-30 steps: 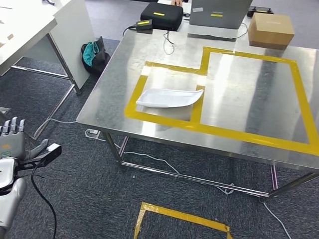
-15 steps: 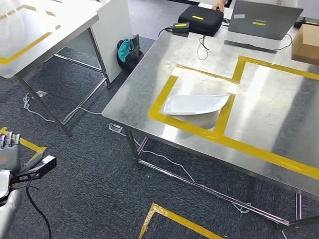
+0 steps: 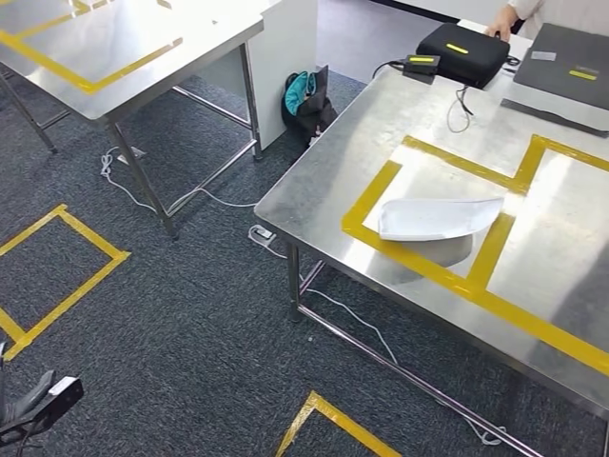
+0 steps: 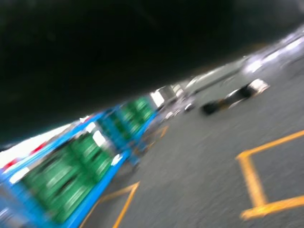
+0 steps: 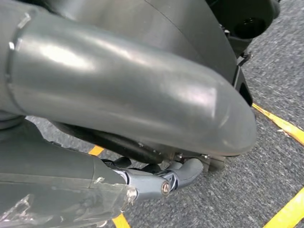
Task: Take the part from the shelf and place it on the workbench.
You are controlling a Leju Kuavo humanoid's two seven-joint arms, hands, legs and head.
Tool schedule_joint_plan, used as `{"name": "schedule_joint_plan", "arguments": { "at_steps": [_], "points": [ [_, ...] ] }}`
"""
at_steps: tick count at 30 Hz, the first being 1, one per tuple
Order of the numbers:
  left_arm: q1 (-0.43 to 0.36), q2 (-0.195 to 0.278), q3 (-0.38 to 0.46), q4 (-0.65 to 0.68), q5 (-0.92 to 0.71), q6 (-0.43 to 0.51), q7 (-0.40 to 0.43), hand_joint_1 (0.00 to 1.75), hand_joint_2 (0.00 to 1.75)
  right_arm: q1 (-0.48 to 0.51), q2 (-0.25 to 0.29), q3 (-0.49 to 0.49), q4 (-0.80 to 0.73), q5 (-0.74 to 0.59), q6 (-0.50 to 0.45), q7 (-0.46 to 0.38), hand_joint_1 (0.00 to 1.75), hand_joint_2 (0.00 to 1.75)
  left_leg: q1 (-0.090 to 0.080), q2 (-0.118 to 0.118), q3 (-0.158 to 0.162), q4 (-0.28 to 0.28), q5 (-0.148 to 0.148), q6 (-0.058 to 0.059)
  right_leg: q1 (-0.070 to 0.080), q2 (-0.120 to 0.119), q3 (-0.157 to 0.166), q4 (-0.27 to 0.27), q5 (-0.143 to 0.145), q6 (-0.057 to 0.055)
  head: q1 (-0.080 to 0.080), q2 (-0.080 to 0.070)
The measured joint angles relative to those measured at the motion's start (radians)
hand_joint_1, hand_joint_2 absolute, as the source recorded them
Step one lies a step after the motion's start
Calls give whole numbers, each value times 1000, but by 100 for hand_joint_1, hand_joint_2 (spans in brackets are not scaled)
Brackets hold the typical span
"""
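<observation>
A white curved part (image 3: 434,217) lies on the steel workbench (image 3: 324,181), inside a small yellow-taped box. At the head view's bottom left corner only the thumb and wrist camera of my left hand (image 3: 32,398) show, low over the carpet, with nothing in it. The blurred left wrist view takes in a blue shelf (image 4: 82,166) stacked with green crates. In the right wrist view, my right hand (image 5: 172,178) hangs beside my body with a dark finger stretched out and nothing held.
A second steel table (image 3: 108,48) stands at the far left, a bag (image 3: 305,95) by its white panel. A black case (image 3: 463,52) and a laptop (image 3: 567,71) sit at the workbench's far end, where a person's hand (image 3: 502,19) rests. Cables and yellow tape squares (image 3: 65,257) lie on the carpet.
The camera has turned left, so the workbench and part have slid to the right of the picture. My left hand has sunk almost out of the bottom edge.
</observation>
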Motion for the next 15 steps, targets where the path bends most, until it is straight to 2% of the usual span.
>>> {"name": "schedule_joint_plan", "arguments": {
  "at_steps": [1,2,3,4,5,6,7,8,10,11,12,14,15],
  "points": [
    [13,-12,18,-11,0,-2,-7,0,0,0,2,0,0,0,-3,1,0,0,2,-13,0,-1,1,7,-2,22,-10,30,-22,4,2,0],
    [21,-25,35,-21,1,-6,-15,0,0,0,3,0,0,0,-6,1,0,0,3,-26,1,-1,1,12,-3,51,-33,83,-54,6,3,0],
    [27,-40,52,-30,3,-12,-30,0,0,0,5,0,0,0,-12,1,0,0,3,-39,1,-1,1,17,-3,76,-67,155,-91,7,5,0],
    [35,-60,70,-39,7,-20,-51,0,0,0,8,0,0,0,-20,1,0,0,2,-53,1,-1,0,20,-2,88,-103,227,-121,6,6,0],
    [47,-83,91,-47,12,-27,-77,0,0,0,11,0,0,0,-30,1,0,0,1,-67,3,-1,0,21,-2,94,-132,277,-135,5,6,0],
    [62,-110,115,-56,14,-33,-108,0,0,0,15,0,0,0,-40,-1,0,0,-1,-81,5,-1,-1,22,-1,97,-144,290,-127,3,6,0],
    [77,-137,141,-64,13,-39,-136,0,0,0,19,0,0,0,-49,-2,0,0,-1,-94,7,-1,-2,21,-1,100,-136,262,-100,1,6,0],
    [89,-165,167,-72,8,-47,-163,0,0,0,22,0,0,0,-56,-4,0,0,-1,-109,9,0,-3,21,-2,111,-111,200,-60,-2,6,0],
    [102,-222,225,-85,-13,-72,-214,0,0,0,27,0,0,0,-67,-7,0,0,0,-138,10,2,-4,14,-7,168,-53,66,6,-7,6,0],
    [105,-252,257,-89,-25,-90,-239,0,0,-1,29,0,0,0,-72,-8,0,0,-1,-151,9,3,-5,10,-8,189,-34,26,21,-9,6,0],
    [107,-281,290,-92,-37,-110,-265,0,0,-2,32,0,0,0,-77,-8,0,0,0,-163,7,3,-4,4,-8,201,-25,11,25,-11,6,0],
    [111,-343,365,-94,-68,-156,-314,0,0,-5,37,0,0,0,-88,-9,0,0,3,-182,4,0,0,-9,-6,176,-17,8,28,-22,6,0],
    [115,-376,403,-90,-81,-177,-331,0,0,-6,40,-1,0,0,-94,-9,0,0,2,-169,0,7,-5,-13,-6,163,-12,5,31,-28,5,0]
  ]
}}
